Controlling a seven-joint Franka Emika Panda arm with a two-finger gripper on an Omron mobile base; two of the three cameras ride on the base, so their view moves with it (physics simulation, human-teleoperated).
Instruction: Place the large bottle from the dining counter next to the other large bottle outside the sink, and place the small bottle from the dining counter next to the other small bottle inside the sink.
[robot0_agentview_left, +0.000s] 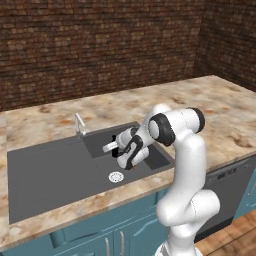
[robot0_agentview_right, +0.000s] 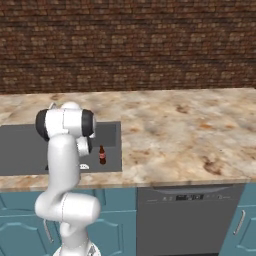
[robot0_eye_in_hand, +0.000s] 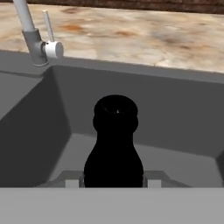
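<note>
Bottle care is needed: the small bottle (robot0_eye_in_hand: 114, 144) is held tight in the gripper (robot0_eye_in_hand: 113, 181) over the sink (robot0_eye_in_hand: 175, 118), and should be lowered upright beside the other small bottle (robot0_agentview_right: 102, 155).

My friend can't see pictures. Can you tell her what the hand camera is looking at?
A black bottle stands up close, held between the gripper fingers, inside the dark grey sink. Behind it are a silver faucet and a marbled stone counter.
</note>
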